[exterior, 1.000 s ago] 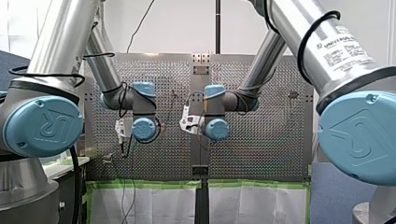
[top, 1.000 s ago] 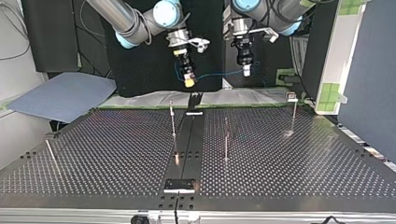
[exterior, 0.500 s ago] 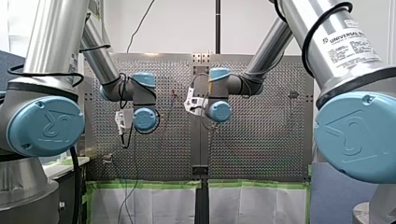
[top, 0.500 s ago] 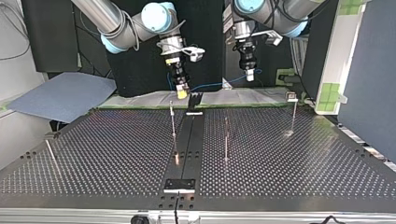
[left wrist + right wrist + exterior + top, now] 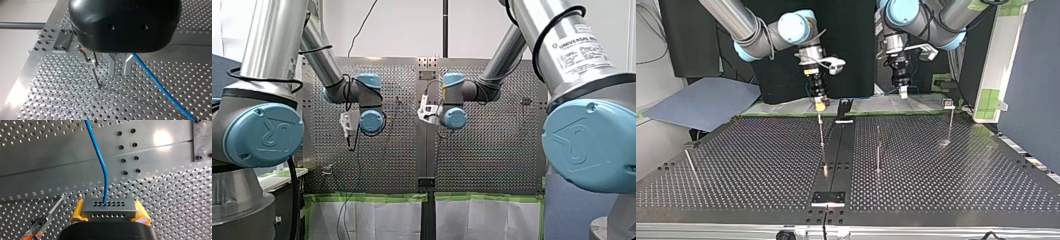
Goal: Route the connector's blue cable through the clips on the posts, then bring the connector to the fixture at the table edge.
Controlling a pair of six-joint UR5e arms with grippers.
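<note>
Grey perforated connector (image 5: 109, 208), blue cable (image 5: 100, 157), clenched in right fingers (image 5: 142, 216); left gripper (image 5: 119, 73) open.

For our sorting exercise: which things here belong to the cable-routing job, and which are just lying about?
Job: connector, blue cable, clip posts, my right gripper holding the connector.
Lying about: blue-grey mat, green tape.

Bright, even room light w/ soft shadows.
Glare spots on silver perforated metal table (image 5: 162, 137) in L+R wrist views.
</note>
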